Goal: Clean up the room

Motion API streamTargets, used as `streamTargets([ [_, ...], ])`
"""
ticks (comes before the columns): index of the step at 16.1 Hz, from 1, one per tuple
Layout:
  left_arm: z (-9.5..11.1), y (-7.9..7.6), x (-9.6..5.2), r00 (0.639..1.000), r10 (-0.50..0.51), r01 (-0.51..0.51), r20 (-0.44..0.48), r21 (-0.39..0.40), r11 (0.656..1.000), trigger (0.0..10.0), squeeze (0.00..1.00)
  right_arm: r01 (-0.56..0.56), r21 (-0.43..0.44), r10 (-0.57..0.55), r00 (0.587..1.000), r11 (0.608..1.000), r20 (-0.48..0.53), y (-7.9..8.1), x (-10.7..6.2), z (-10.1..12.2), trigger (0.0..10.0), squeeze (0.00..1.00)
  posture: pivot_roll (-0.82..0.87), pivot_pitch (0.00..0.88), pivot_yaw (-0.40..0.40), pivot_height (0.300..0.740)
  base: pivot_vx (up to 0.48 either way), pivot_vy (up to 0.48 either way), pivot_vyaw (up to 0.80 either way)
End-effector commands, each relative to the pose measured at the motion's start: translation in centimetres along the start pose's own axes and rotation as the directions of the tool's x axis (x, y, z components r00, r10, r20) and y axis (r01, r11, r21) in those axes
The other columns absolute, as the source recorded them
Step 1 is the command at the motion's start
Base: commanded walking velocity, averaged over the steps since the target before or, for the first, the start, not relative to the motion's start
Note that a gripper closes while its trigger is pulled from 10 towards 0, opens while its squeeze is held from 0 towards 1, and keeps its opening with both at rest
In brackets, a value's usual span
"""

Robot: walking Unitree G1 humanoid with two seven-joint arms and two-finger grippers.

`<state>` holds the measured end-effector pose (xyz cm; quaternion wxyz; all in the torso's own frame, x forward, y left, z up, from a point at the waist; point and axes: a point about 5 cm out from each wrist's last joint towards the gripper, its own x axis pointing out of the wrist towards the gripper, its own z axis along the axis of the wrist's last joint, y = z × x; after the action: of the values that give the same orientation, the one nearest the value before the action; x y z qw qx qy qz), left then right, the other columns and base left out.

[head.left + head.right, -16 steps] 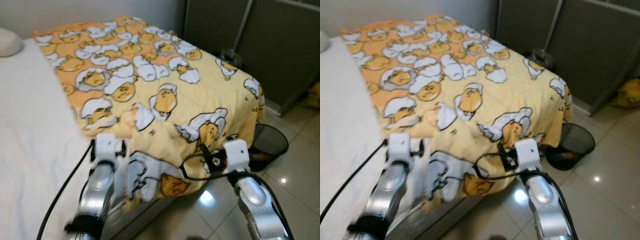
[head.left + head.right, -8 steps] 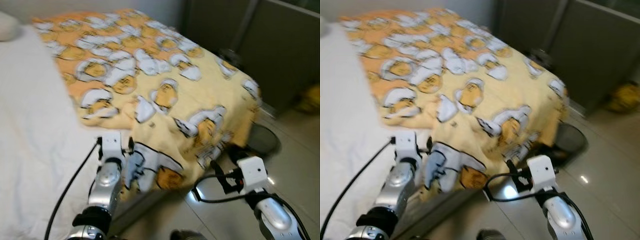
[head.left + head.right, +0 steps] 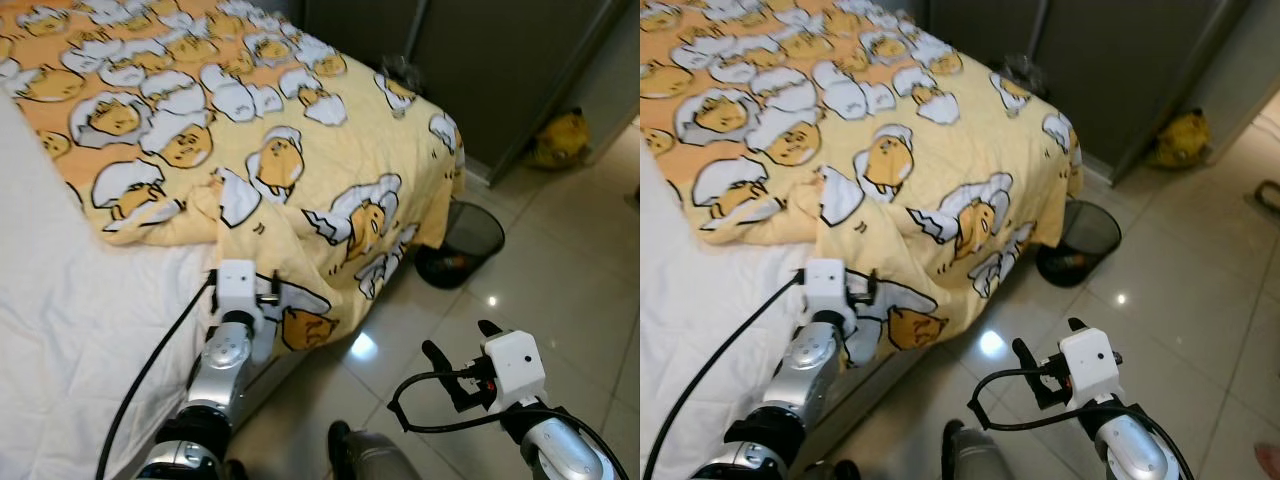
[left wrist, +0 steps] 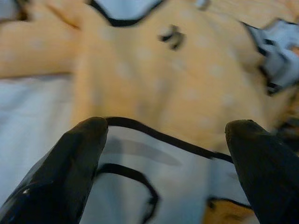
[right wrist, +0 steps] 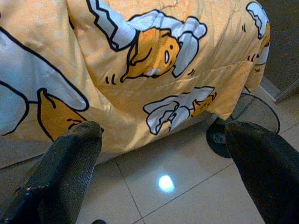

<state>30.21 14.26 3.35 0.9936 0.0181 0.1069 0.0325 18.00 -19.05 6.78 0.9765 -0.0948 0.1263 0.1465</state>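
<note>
A: Biggest first. What do we have?

B: The bed [image 3: 60, 300], white sheet bare along the near side. Yellow blanket [image 3: 300, 130] w/ egg cartoon print covers the far part & hangs over the foot corner, nearly to the tile floor [image 3: 560, 260].

A: Blanket flat?

B: No. We see it bunched & folded near the bed's near edge, a flap drooping over that edge by the corner.

A: Next down?

B: Dark closet doors [image 3: 470, 60] behind the foot of the bed. Then a black mesh bin [image 3: 462, 243] on the floor, just beside the hanging blanket corner. A yellow bag [image 3: 558, 140] sits at the foot of the doors, well apart from the bin.

A: Our grippers?

B: Left gripper [image 4: 163, 140] is at the bed's near edge, right over the drooping flap; fingers spread wide, blanket fabric lies btwn them, nothing clamped. We can't tell if the tips touch the cloth.

A: Right one?

B: Right gripper [image 3: 458, 352] is out over the floor, off the bed, near the blanket's hanging edge. Fingers wide apart too, empty.
</note>
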Motion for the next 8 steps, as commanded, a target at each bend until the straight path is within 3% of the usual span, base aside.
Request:
streamTargets([
  [1, 1.0, 0.5, 0.2, 0.997, 0.051, -0.052, 0.060, 0.013, 0.999, 10.0, 0.00, -0.003, 0.003, 0.003, 1.000, 1.000, -0.005, 0.0, -0.3, 0.1, 10.0, 0.00, -0.34, 0.156, -0.068, 0.736, 0.000, 0.000, 0.00],
  [2, 1.2, 0.8, 0.2, 0.994, 0.074, -0.076, 0.082, 0.022, 0.997, 10.0, 0.00, 0.002, 0.007, -0.002, 1.000, 1.000, -0.011, -0.1, -0.4, 0.0, 10.0, 0.00, -0.34, 0.156, -0.067, 0.736, 0.000, 0.000, 0.00],
  [6, -0.5, -0.8, 0.0, 1.000, -0.002, 0.002, -0.014, -0.023, 1.000, 10.0, 0.00, -0.001, 0.011, 0.001, 1.000, 1.000, -0.019, 0.1, -0.7, -0.1, 10.0, 0.00, -0.34, 0.163, -0.066, 0.736, 0.000, 0.000, 0.00],
  [8, -1.4, -0.9, -0.3, 0.997, 0.043, -0.045, -0.058, -0.024, 0.999, 10.0, 0.00, -0.005, 0.013, 0.006, 1.000, 1.000, -0.024, 0.2, -1.0, -0.1, 10.0, 0.00, -0.35, 0.172, -0.066, 0.736, 0.000, 0.000, 0.00],
])
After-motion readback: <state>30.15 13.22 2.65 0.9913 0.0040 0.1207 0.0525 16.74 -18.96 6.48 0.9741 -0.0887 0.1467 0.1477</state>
